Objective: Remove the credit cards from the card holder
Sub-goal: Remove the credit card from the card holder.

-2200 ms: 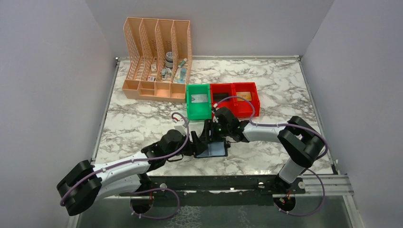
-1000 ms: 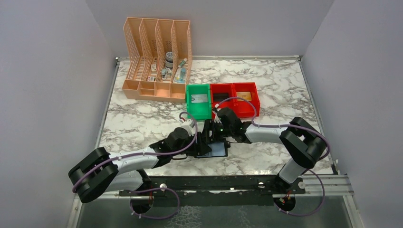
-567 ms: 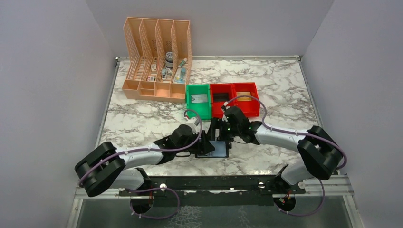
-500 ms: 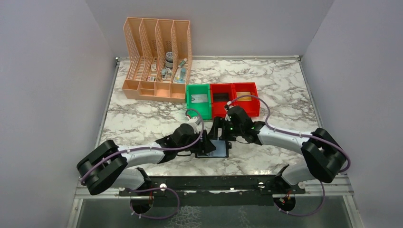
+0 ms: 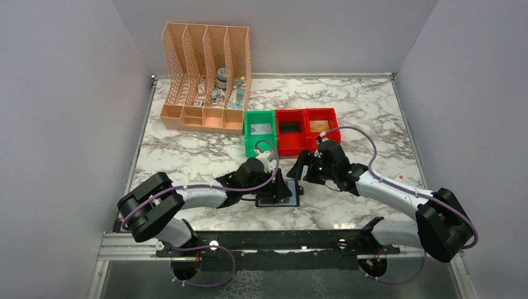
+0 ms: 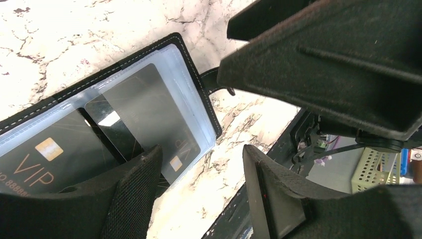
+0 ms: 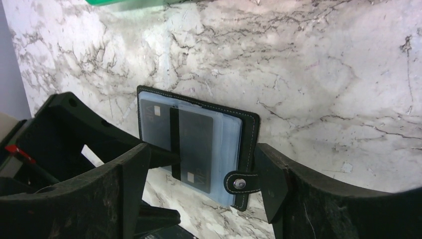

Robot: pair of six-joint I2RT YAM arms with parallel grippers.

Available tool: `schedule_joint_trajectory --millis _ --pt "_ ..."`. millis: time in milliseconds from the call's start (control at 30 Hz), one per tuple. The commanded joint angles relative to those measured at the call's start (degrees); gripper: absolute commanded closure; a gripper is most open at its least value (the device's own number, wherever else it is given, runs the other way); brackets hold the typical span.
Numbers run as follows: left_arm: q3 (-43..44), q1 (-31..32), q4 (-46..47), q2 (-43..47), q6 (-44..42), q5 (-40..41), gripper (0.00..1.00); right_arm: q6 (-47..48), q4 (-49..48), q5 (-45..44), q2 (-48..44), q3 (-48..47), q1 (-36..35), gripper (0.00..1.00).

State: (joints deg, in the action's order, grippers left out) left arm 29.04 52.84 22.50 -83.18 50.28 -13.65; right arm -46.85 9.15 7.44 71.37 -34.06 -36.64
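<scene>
The card holder [image 5: 285, 202] lies open near the table's front edge, its snap tab [image 7: 239, 184] toward the right arm. Dark credit cards marked VIP [image 6: 144, 114] [image 7: 195, 144] sit in its clear sleeves. My left gripper [image 5: 283, 186] [image 6: 201, 186] is open and low over the holder, one finger [image 6: 132, 199] above its near edge and a corner of its clear sleeve between the jaws. My right gripper [image 5: 301, 170] [image 7: 199, 191] is open just behind and to the right of the holder, holding nothing. A white card [image 5: 261, 129] lies in the green bin and a tan card [image 5: 319, 125] in a red bin.
The green bin [image 5: 250, 138] and two red bins [image 5: 303, 140] stand in a row just behind the grippers. A peach lattice organizer [image 5: 205, 78] with small items stands at the back left. The marble table [image 5: 180, 159] ends at a black rail close in front of the holder.
The right gripper has drawn back to the right, off the holder, and opened wider. The left arm has reached further right, its gripper now over the holder.
</scene>
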Motion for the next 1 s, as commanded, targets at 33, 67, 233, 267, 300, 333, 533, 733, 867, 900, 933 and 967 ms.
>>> schedule_joint_trajectory --millis 33,67,233,267,300,333,533,733,867,900,933,967 --pt "0.3 0.3 1.8 1.2 -0.1 0.7 0.37 0.1 -5.7 5.0 -2.7 2.8 0.2 0.25" --pt "-0.1 0.3 1.8 1.8 0.1 1.2 0.37 0.2 -6.9 6.5 -2.7 3.1 0.2 0.28" --pt "-2.4 0.3 -0.6 6.5 0.4 6.4 0.38 0.7 -10.4 12.2 -0.3 3.3 0.2 0.45" --pt "-2.8 0.3 -1.5 7.3 0.7 7.8 0.39 0.9 -10.7 12.9 0.4 3.2 0.2 0.47" --pt "-3.1 0.3 -2.3 7.9 0.9 8.9 0.39 1.1 -10.8 13.5 1.3 3.1 0.2 0.5" --pt "-3.4 0.3 -3.1 8.5 1.1 10.0 0.4 1.3 -11.1 14.2 1.9 3.0 0.2 0.52" --pt "-1.3 0.2 -7.2 7.3 1.5 12.5 0.41 1.6 -12.8 17.0 7.4 2.6 0.2 0.58" --pt "1.6 0.3 -5.2 1.1 1.8 7.6 0.45 1.0 -11.0 15.0 10.0 2.8 0.2 0.64" --pt "1.3 0.3 -3.3 0.5 2.1 6.3 0.5 1.9 -7.7 10.7 9.7 3.1 0.2 0.66" --pt "1.4 0.3 -3.2 0.3 2.0 6.2 0.51 2.1 -7.4 10.3 9.5 3.4 0.2 0.66" --pt "1.5 0.3 -3.1 0.1 1.8 6.0 0.52 2.2 -7.4 10.2 9.6 3.5 0.2 0.67" --pt "1.7 0.3 -3.0 -0.1 1.7 5.7 0.52 2.3 -7.4 10.1 9.6 3.7 0.2 0.67"
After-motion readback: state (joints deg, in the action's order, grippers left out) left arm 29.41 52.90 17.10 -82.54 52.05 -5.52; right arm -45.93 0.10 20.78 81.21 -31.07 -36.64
